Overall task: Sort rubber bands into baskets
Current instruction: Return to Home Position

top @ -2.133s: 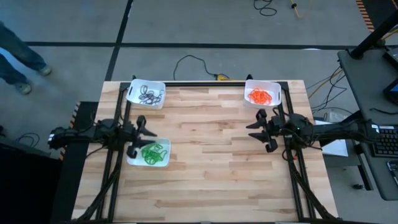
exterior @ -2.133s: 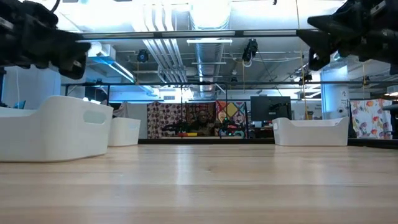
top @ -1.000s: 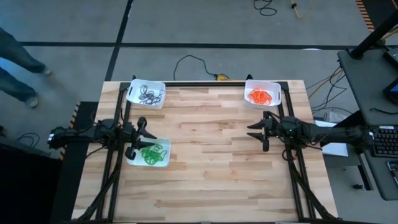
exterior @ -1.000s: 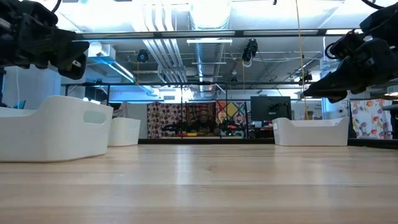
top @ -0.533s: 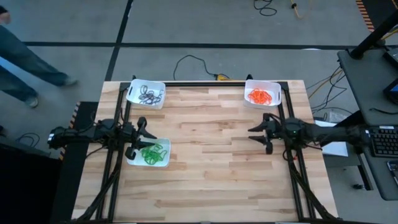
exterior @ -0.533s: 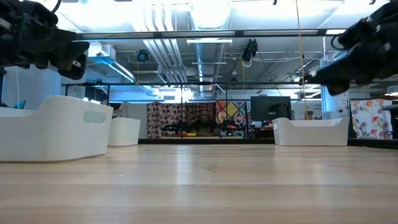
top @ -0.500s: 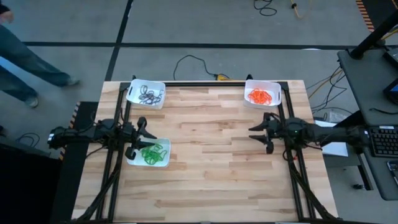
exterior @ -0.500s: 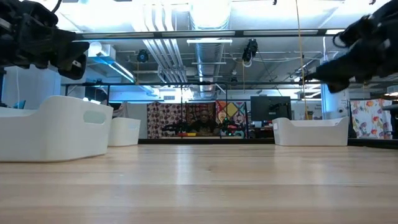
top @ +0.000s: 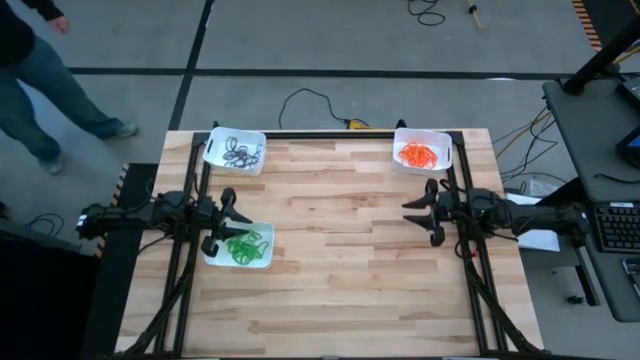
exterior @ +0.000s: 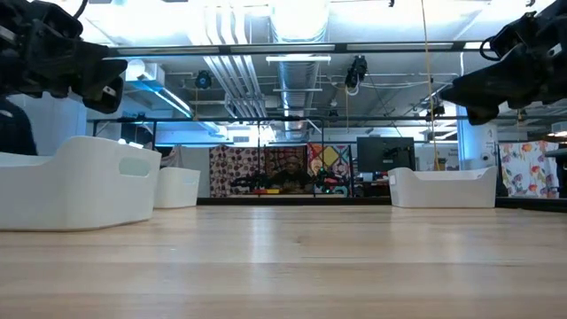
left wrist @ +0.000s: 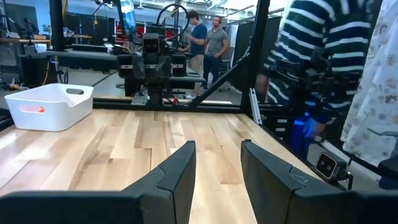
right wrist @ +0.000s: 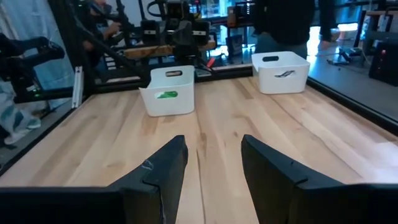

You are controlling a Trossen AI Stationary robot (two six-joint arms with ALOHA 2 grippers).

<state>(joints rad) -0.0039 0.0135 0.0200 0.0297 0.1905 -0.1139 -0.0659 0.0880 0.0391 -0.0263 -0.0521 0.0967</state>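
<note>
Dark left gripper [top: 222, 219] and right gripper [top: 418, 219] stood parted, empty. Judged: retract level, keeping the left one clear of white rectangular plastic basket [top: 266, 262] holding green rubber bands [top: 245, 247].

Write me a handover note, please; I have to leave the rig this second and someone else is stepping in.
Left tool: open, empty, hovering at the left edge of the green-band basket.
Right tool: open, empty, above the table's right side, just below the orange-band basket in the high view.
Bands: green rubber bands lie in the green-band basket, dark rubber bands in the top-left basket, orange rubber bands in the orange-band basket.
Done: no loose band shows on the tabletop.
Left: probably only parking both arms. A person is on the floor off the table's top-left corner.
</note>
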